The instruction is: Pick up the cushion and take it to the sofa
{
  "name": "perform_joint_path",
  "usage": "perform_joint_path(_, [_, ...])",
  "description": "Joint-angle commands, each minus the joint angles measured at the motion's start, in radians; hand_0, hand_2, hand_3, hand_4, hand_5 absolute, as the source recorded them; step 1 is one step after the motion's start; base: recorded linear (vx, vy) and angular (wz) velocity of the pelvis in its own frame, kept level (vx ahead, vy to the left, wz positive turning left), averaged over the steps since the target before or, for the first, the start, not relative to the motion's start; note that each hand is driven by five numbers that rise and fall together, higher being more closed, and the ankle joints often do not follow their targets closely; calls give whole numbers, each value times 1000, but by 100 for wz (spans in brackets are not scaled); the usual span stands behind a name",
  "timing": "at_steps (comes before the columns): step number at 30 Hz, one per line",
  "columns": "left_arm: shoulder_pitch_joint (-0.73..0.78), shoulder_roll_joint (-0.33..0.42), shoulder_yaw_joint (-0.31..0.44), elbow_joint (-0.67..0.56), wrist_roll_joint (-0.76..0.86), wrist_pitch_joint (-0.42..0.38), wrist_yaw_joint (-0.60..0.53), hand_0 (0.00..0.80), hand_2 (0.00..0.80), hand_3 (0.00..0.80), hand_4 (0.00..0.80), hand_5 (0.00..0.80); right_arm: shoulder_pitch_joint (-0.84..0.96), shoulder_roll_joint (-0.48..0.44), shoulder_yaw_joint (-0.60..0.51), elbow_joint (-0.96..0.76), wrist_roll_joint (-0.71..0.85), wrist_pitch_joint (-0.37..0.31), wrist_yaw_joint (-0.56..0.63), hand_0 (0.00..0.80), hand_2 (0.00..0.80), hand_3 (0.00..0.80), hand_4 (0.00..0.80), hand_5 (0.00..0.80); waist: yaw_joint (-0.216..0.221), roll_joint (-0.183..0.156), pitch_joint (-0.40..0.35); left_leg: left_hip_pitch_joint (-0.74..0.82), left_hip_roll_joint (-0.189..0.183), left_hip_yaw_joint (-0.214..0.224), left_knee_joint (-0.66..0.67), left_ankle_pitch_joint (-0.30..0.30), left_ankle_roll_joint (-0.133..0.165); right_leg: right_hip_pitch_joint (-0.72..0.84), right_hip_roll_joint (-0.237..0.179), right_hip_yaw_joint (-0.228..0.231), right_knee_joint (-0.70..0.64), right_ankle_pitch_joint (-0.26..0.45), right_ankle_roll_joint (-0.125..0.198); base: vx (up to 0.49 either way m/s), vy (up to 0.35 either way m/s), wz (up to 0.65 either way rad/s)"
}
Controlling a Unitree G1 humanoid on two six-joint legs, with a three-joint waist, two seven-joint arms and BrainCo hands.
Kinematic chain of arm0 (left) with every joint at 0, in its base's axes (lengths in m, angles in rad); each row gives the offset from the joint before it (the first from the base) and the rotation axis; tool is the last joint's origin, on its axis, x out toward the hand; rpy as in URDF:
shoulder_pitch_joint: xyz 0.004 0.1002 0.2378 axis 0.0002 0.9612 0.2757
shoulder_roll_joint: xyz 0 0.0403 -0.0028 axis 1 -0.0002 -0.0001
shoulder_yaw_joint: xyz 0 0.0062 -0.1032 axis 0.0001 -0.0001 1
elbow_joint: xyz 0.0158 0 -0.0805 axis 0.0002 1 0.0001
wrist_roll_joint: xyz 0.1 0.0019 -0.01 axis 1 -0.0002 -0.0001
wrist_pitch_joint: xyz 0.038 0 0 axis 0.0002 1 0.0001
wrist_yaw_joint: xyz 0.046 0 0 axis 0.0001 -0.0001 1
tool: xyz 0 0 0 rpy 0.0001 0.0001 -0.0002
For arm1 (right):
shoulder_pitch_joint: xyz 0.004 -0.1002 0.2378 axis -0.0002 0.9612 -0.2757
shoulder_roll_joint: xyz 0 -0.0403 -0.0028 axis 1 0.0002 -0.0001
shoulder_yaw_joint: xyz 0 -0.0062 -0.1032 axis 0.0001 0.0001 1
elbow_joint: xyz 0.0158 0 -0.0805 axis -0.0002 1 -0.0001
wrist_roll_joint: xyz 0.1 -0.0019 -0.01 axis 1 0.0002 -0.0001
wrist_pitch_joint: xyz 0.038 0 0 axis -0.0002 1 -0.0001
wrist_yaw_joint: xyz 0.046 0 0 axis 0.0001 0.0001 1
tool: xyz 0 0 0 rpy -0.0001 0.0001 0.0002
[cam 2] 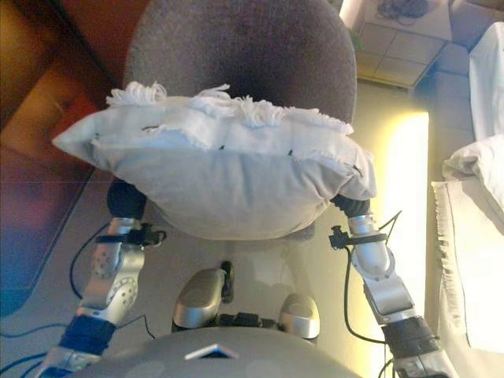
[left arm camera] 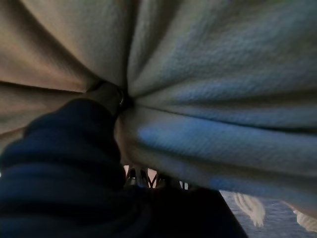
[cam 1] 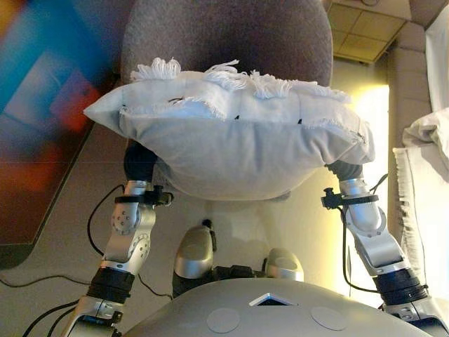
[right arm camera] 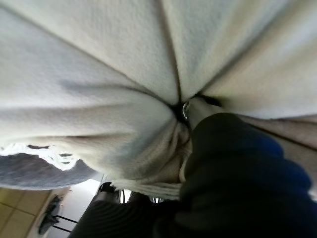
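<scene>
A pale grey cushion (cam 1: 238, 140) with a white fringed edge hangs in the air in front of me, carried between both arms. It covers both hands in the eye views; only the dark wrist covers show at its lower corners. In the left wrist view my left hand (left arm camera: 106, 96) digs its thumb into the cushion's cloth (left arm camera: 223, 74), which creases around it. My right hand (right arm camera: 195, 111) likewise presses its thumb deep into the cushion (right arm camera: 99, 74). Each hand pinches one end of the cushion.
A round grey upholstered seat (cam 1: 224, 35) stands just beyond the cushion. White fringed cloth (cam 1: 428, 161) lies at the right edge. A dark brown surface (cam 2: 31, 197) runs along the left, and a pale square-panelled cabinet (cam 1: 365, 28) shows at the upper right.
</scene>
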State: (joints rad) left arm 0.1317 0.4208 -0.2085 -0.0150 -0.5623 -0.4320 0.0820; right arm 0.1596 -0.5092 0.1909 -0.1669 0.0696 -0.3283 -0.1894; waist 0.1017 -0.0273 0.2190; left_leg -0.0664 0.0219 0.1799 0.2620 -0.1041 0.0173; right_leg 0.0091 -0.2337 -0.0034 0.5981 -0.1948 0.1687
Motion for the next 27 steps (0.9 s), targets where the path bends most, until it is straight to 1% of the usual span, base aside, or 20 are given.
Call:
perform_joint_path(1, [-45, 19, -23, -117, 35, -53, -54, 800, 800, 800, 800, 800, -57, 28, 35, -122, 2, -93, -23, 800, 800, 800, 800, 800, -16, -5, -99, -19, -9, -141, -242, 159, -2, 31, 113, -71, -74, 207, -4, 412, -32, 17])
perform_joint_path(2, [-46, 19, -19, -115, 33, -46, -61, 800, 800, 800, 800, 800, -57, 29, 35, -120, 3, -90, -25, 800, 800, 800, 800, 800, -22, -4, -96, -5, -13, -152, -243, 154, -4, 5, 120, -87, -119, 201, -11, 399, -76, 23])
perform_joint_path(3, [-41, 14, -19, -114, 32, -44, -68, 800, 800, 800, 800, 800, -58, 28, 37, -111, 5, -97, -29, 800, 800, 800, 800, 800, -36, -4, -85, 38, -23, -176, -253, 139, -10, -41, 119, -118, -225, 190, -25, 406, -117, 19])
perform_joint_path(4, [-37, 12, -23, -115, 36, -48, -69, 800, 800, 800, 800, 800, -57, 26, 41, -104, 4, -108, -33, 800, 800, 800, 800, 800, -52, -8, -73, 66, -31, -195, -264, 128, -15, -44, 120, -133, -307, 183, -31, 384, -152, 20])
perform_joint_path(5, [-35, 11, -31, -111, 40, -59, -70, 800, 800, 800, 800, 800, -56, 23, 45, -99, -1, -119, -38, 800, 800, 800, 800, 800, -63, -14, -67, 80, -38, -206, -269, 118, -20, -49, 120, -133, -391, 193, -33, 388, -179, 39])
perform_joint_path(6, [-30, 12, -44, -108, 44, -76, -67, 800, 800, 800, 800, 800, -56, 18, 50, -93, -6, -131, -44, 800, 800, 800, 800, 800, -80, -20, -61, 101, -47, -218, -273, 96, -26, -59, 119, -125, -499, 231, -25, 363, -176, 69])
perform_joint_path(9, [-28, 7, -59, -120, 54, -85, -64, 800, 800, 800, 800, 800, -92, 19, 71, -73, -15, -116, -70, 800, 800, 800, 800, 800, -116, -21, -46, 171, -40, -246, -294, 33, -29, -132, 101, -85, -598, 343, 3, 383, -175, 73])
perform_joint_path(11, [-32, 4, -62, -126, 57, -80, -68, 800, 800, 800, 800, 800, -118, 27, 79, -65, -18, -99, -82, 800, 800, 800, 800, 800, -133, -21, -39, 215, -24, -269, -295, -10, -27, -170, 93, -56, -579, 376, 12, 387, -215, 49])
perform_joint_path(12, [-37, 8, -60, -127, 53, -79, -75, 800, 800, 800, 800, 800, -128, 28, 79, -63, -18, -96, -83, 800, 800, 800, 800, 800, -131, -22, -39, 220, -13, -271, -283, -25, -28, -165, 90, -64, -559, 351, 8, 351, -246, 41])
perform_joint_path(14, [-44, 8, -54, -114, 43, -75, -70, 800, 800, 800, 800, 800, -134, 27, 72, -53, -17, -97, -67, 800, 800, 800, 800, 800, -123, -34, -57, 212, 10, -276, -208, -61, -47, -131, 85, -85, -559, 315, -8, 302, -229, 27])
perform_joint_path(16, [-42, 0, -47, -112, 24, -64, -54, 800, 800, 800, 800, 800, -136, 15, 65, -56, -1, -88, -50, 800, 800, 800, 800, 800, -126, -37, -71, 218, 36, -278, -140, -54, -70, -119, 92, -88, -544, 299, -24, 251, -140, 14])
perform_joint_path(17, [-37, 0, -37, -128, 11, -55, -53, 800, 800, 800, 800, 800, -128, 0, 58, -71, 12, -82, -35, 800, 800, 800, 800, 800, -126, -34, -80, 199, 72, -262, -57, 13, -100, -91, 104, -105, -535, 269, -49, 203, -109, 18])
perform_joint_path(18, [-34, -3, -36, -132, 13, -61, -57, 800, 800, 800, 800, 800, -124, -6, 55, -73, 9, -82, -32, 800, 800, 800, 800, 800, -122, -38, -78, 154, 81, -259, 42, 69, -114, -68, 106, -111, -539, 260, -63, 234, -193, 23])
perform_joint_path(19, [-30, -11, -38, -132, 14, -74, -63, 800, 800, 800, 800, 800, -126, -13, 58, -64, 9, -84, -27, 800, 800, 800, 800, 800, -112, -57, -68, 76, 72, -238, 210, 108, -116, -38, 95, -116, -541, 256, -82, 166, -219, 23])
perform_joint_path(20, [-28, -17, -43, -129, 18, -83, -66, 800, 800, 800, 800, 800, -131, -18, 64, -50, 7, -91, -28, 800, 800, 800, 800, 800, -106, -69, -59, 11, 67, -214, 325, 103, -108, -20, 91, -120, -541, 253, -97, 184, -208, 19])
perform_joint_path(21, [-25, -22, -47, -125, 22, -86, -66, 800, 800, 800, 800, 800, -133, -21, 69, -41, 2, -95, -26, 800, 800, 800, 800, 800, -100, -69, -53, -26, 77, -194, 348, 111, -105, -4, 97, -123, -542, 245, -105, 168, -114, 5])
perform_joint_path(22, [-22, -27, -50, -118, 21, -89, -69, 800, 800, 800, 800, 800, -134, -23, 71, -34, 0, -95, -24, 800, 800, 800, 800, 800, -92, -66, -47, -51, 95, -172, 332, 120, -107, 17, 102, -128, -547, 237, -107, 244, -25, -2])
perform_joint_path(24, [-13, -35, -48, -103, 7, -92, -80, 800, 800, 800, 800, 800, -132, -34, 73, -40, 16, -87, -10, 800, 800, 800, 800, 800, -80, -49, -39, -34, 143, -128, 163, 138, -126, 56, 106, -149, -573, 214, -90, 297, 113, -5])
perform_joint_path(25, [-11, -33, -46, -103, 2, -92, -82, 800, 800, 800, 800, 800, -126, -38, 70, -46, 16, -84, -1, 800, 800, 800, 800, 800, -78, -36, -40, -15, 153, -125, 68, 164, -136, 69, 112, -152, -586, 205, -84, 293, 216, -20])
perform_joint_path(27, [-16, -34, -45, -105, -11, -81, -67, 800, 800, 800, 800, 800, -117, -43, 63, -56, 18, -71, 14, 800, 800, 800, 800, 800, -68, -12, -38, -6, 158, -152, -91, 224, -154, 99, 121, -136, -611, 192, -73, 262, 204, -15])
